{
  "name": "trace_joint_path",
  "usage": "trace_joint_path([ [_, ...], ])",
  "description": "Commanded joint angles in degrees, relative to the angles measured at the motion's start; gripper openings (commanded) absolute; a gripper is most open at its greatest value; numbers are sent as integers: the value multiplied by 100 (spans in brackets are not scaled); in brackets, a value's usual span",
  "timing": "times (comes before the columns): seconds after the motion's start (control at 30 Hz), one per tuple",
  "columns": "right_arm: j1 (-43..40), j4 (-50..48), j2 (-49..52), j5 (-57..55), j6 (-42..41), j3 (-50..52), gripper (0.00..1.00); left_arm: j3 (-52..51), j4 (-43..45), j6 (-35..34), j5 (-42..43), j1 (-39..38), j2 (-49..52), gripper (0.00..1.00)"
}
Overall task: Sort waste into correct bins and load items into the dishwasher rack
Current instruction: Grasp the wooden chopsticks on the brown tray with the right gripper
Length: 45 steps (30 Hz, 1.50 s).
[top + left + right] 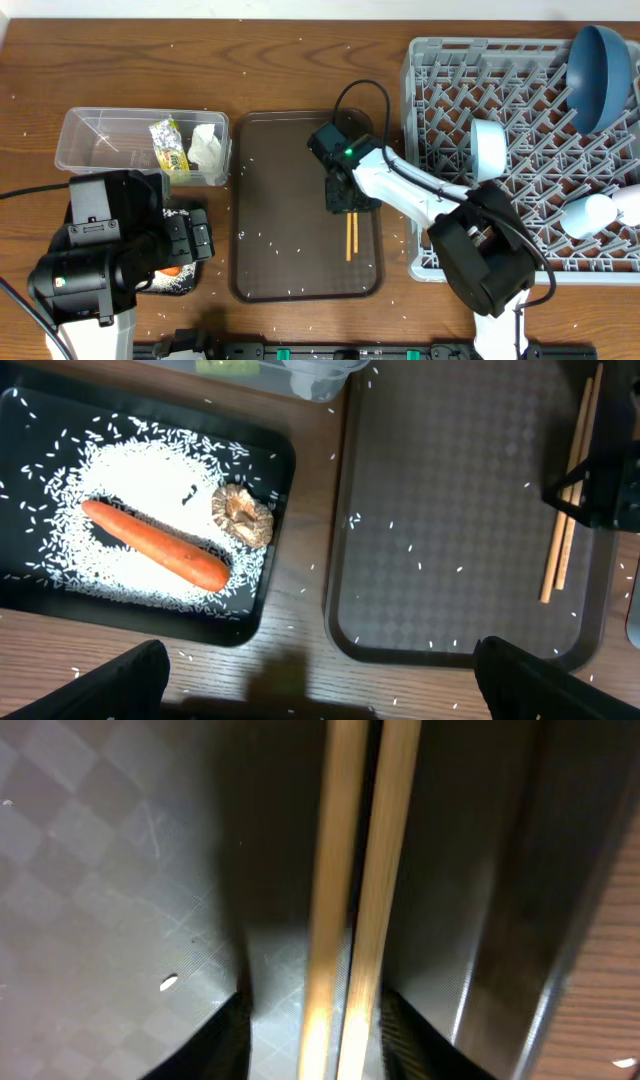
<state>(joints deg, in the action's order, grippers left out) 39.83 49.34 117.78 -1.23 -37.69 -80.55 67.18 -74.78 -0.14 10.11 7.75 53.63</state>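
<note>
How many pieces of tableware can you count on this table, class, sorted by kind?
Plate: 1
Bowl: 1
Cups: 2
Chopsticks: 2
Total: 6

I see an orange carrot [155,545] on white rice [120,470] in the black tray [40,600]; the brown serving tray [450,510] is finely checkered.
</note>
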Motion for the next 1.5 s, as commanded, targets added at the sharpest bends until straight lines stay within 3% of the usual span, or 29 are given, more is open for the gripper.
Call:
trace_joint_path([
  [0.0,76,-59,101,-26,-140,22,33,24,-20,55,-55,-17,-4,98],
  [0.13,74,-26,127,-50,-186,33,30,24,-20,55,-55,-17,-4,98],
  [0.5,219,94,-669,-83,155,7,39,24,-20,55,-55,-17,-4,98],
  [0.73,306,33,-437,-87,83,11,40,24,-20,55,-52,-17,-4,98],
  [1.47,400,-118,227,-197,-350,79,32,24,-20,55,-55,-17,-4,98],
])
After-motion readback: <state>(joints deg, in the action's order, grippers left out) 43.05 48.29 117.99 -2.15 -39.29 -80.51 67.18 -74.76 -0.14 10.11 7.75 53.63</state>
